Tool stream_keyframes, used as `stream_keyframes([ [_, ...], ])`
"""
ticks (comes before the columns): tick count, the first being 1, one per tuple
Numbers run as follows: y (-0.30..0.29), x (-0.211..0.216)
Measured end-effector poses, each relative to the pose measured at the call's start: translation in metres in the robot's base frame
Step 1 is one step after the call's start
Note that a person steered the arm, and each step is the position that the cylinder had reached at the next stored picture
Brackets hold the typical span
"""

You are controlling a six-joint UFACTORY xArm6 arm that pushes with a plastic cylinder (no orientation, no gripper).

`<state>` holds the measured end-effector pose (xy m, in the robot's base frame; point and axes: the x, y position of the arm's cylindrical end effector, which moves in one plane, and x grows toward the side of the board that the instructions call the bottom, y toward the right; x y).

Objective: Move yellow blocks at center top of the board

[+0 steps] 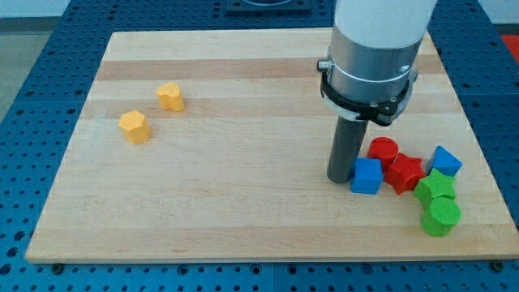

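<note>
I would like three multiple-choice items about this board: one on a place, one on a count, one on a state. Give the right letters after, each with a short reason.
1. Where do the two yellow blocks lie?
A. the view's upper left
B. the view's bottom right
C. under the rod

2. How many green blocks are on the board?
A. none
B. two
C. four

3. How does my tip stand to the blue cube?
A. far across the board from it
B. resting on top of it
C. right beside it, on its left in the view

Answers:
1 A: one yellow block and the other yellow block sit in the upper left.
2 B: a green block and a green cylinder lie at the right.
3 C: my tip stands on the board just left of the blue cube; whether they touch is unclear.
</note>
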<state>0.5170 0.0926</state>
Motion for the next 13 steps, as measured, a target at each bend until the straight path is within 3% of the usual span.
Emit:
stream_keyframes([
  [2, -0.002, 0.0],
  [6, -0.213, -0.009],
  [8, -0.286, -0.032],
  [11, -0.305, -0.084],
  [13, -0.36, -0.085],
])
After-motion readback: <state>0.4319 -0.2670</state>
